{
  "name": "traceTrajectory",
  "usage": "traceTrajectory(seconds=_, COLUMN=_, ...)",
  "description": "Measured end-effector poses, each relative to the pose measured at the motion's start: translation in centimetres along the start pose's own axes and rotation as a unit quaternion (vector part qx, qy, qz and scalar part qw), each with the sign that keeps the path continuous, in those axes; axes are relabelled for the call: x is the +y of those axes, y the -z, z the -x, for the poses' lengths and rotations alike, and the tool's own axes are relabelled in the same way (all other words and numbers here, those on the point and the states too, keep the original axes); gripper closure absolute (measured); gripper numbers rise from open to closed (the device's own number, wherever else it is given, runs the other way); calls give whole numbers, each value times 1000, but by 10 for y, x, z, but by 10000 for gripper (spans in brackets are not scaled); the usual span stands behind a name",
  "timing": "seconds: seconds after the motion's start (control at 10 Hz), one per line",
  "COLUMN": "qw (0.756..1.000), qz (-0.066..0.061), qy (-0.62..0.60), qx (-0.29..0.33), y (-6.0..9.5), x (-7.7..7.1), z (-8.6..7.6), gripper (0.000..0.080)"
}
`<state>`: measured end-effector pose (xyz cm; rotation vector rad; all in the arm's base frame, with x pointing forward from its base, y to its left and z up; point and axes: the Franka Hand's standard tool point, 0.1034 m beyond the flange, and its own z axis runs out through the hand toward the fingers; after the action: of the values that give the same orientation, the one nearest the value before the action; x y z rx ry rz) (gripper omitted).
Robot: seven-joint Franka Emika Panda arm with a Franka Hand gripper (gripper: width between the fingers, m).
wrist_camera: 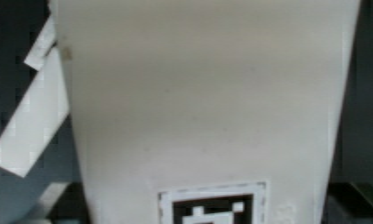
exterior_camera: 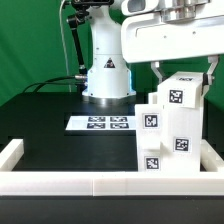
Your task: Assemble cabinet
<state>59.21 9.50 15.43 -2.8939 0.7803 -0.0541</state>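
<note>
On the black bench (exterior_camera: 40,115), the claw (exterior_camera: 183,68) straddles the white cabinet (exterior_camera: 172,125) from above (grip cannot be told), marker board (exterior_camera: 101,123) nearby.

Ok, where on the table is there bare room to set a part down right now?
The widest free patch is the black tabletop between the flat white marker board and the white rail on the exterior view's left. It is crowded on that view's right, where the large white box-shaped plastic cabinet with tags sits in the rail corner under the fingers.
</note>
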Motion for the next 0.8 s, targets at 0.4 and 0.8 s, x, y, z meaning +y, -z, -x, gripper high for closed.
traceTrajectory(seconds=0.4, qw=1000, qz=2, qy=-4, qx=-5, y=0, x=0, z=1, gripper=11)
traceTrajectory(seconds=0.8, qw=1000, qz=-3, qy=1, qx=-17, y=30, x=-8, z=6, gripper=2)
